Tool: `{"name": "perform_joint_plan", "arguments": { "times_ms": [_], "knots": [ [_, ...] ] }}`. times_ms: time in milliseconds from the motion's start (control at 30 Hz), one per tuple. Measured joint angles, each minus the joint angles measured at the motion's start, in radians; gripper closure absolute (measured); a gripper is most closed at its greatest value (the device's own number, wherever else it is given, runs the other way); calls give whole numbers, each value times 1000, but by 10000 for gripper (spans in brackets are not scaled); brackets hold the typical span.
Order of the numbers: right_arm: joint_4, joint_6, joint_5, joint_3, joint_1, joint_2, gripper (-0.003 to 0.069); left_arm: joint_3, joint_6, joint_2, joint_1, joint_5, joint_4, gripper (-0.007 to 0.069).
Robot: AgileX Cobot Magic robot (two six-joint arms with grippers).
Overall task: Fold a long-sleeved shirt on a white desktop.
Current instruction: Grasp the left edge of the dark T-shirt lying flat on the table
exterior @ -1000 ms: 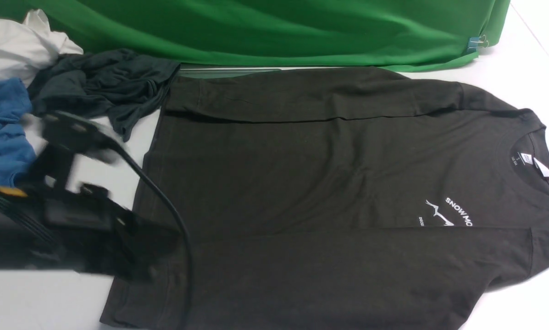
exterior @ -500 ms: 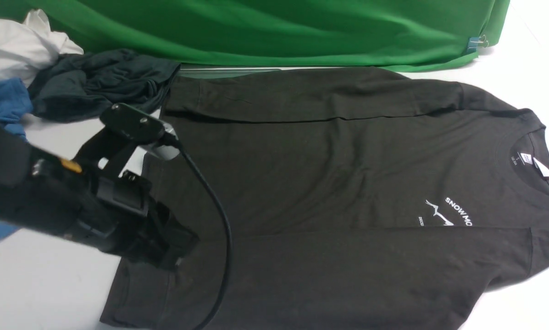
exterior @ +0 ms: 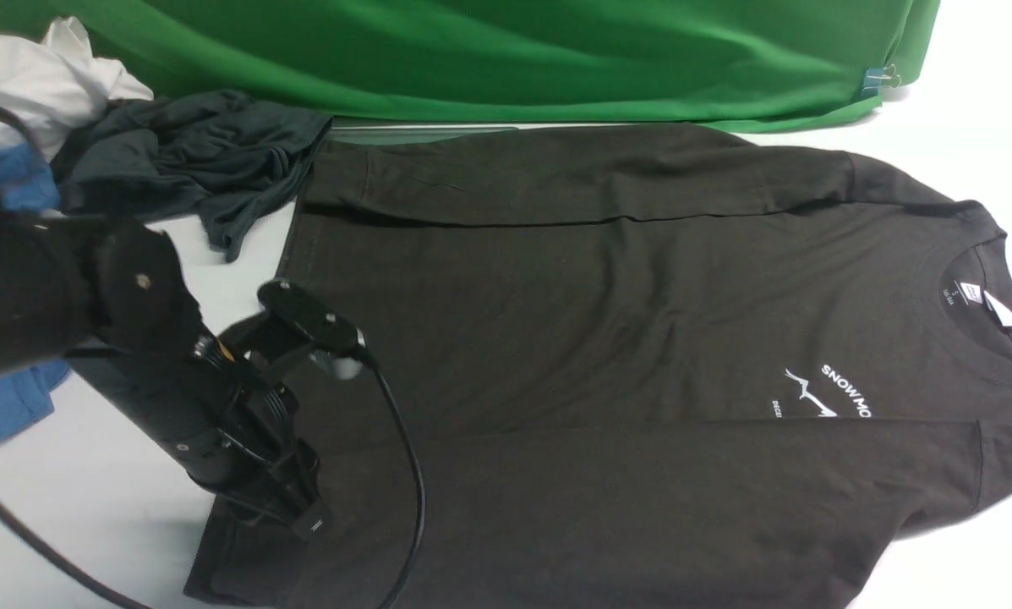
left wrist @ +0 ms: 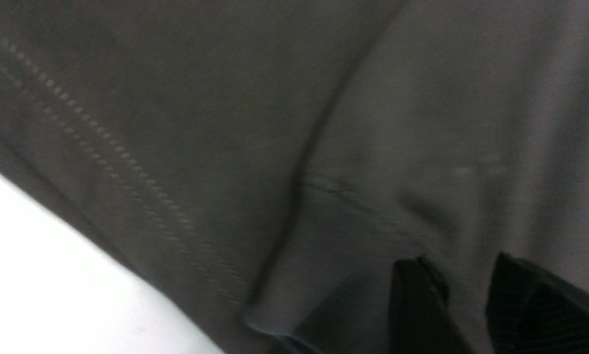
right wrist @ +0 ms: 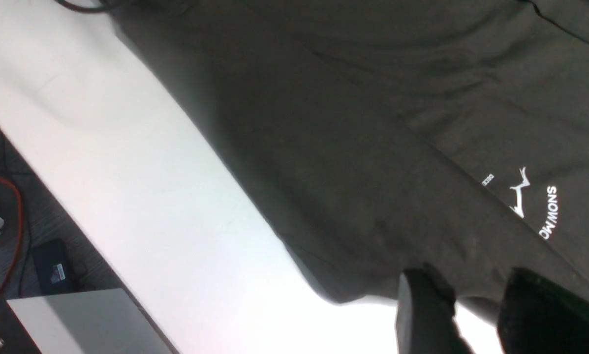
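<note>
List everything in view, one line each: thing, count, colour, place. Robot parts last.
black-brown long-sleeved cotton shirt: one, black-brown, flat on the desktop, sleeves folded in, collar right.
broad matte white desktop: one, white, under everything.
green cloth backdrop: one, green, along the far edge.
crumpled dark grey-green thin garment: one, grey-green, far left, beside the shirt's hem.
blue garment: one, blue, left edge, partly hidden.
crumpled white cloth: one, white, far-left corner.
black cable: one, black, draped over the shirt's hem end.
left hand: one, black, open over the shirt's near hem corner.
right hand: one, black, open at the shirt's near edge.
</note>
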Motion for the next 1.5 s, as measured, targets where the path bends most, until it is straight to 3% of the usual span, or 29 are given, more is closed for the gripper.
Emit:
{"name": "perform_joint_plan", "arguments": {
  "times_ms": [233,667,833,1033,1500],
  "knots": [
    [-5,-2,-12,0,6,0,428,0,-33,40,0,-56,89,311],
    [-5,-3,-45,-1,6,1,421,-1,-42,40,23,-92,170,310],
    [-5,-3,-54,-1,6,2,421,-2,-24,42,112,-105,82,310],
    [-5,-3,-71,-1,6,6,421,-2,73,43,123,-100,0,313],
    [0,-3,-80,-1,6,6,420,1,91,85,123,-84,-18,448]
  ]
}}
